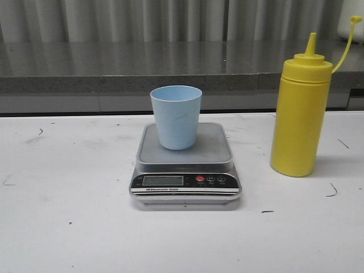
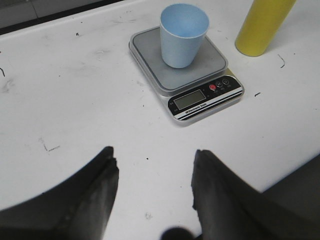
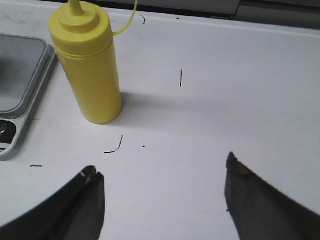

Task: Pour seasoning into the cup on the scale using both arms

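Note:
The light blue cup (image 1: 176,116) stands upright on the grey platform of the silver scale (image 1: 211,152) at the table's middle. The yellow seasoning bottle (image 1: 300,116) stands upright to the right of the scale, its cap hanging off on a thin tether. No arm shows in the front view. In the left wrist view my left gripper (image 2: 153,165) is open and empty over bare table, well short of the scale (image 2: 217,56) and cup (image 2: 182,35). In the right wrist view my right gripper (image 3: 162,167) is open and empty, short of the bottle (image 3: 91,70).
The white table (image 1: 68,187) carries small black marks. A grey stone ledge (image 1: 114,68) runs behind the table under a grey curtain. A white object (image 1: 350,23) sits on the ledge at the far right.

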Controlling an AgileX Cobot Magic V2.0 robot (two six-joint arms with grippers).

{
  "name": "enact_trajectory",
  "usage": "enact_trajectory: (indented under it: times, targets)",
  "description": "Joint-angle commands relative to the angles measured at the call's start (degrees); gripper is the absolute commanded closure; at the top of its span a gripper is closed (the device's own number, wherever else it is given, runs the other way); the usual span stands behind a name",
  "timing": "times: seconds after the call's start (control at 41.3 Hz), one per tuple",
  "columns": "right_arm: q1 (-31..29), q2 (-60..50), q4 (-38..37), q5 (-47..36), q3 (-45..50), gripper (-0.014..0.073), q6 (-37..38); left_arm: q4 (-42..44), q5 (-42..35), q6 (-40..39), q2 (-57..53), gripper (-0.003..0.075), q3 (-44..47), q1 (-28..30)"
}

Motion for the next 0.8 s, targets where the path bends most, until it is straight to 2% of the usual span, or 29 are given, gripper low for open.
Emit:
enact_trajectory:
  times: [0.0, 0.774]
  targets:
    - [0.0, 0.3, -0.5, -3.3, -1.8, 0.0065, -0.2, 0.0, -3.8, -0.6, -2.6, 0.0374, 0.4, -0.3]
    - [0.0, 0.5, -0.4, -5.1, -1.8, 0.0062, -0.7, 0.0, -4.0, -0.6, -3.8, 0.0374, 1.7, -0.3]
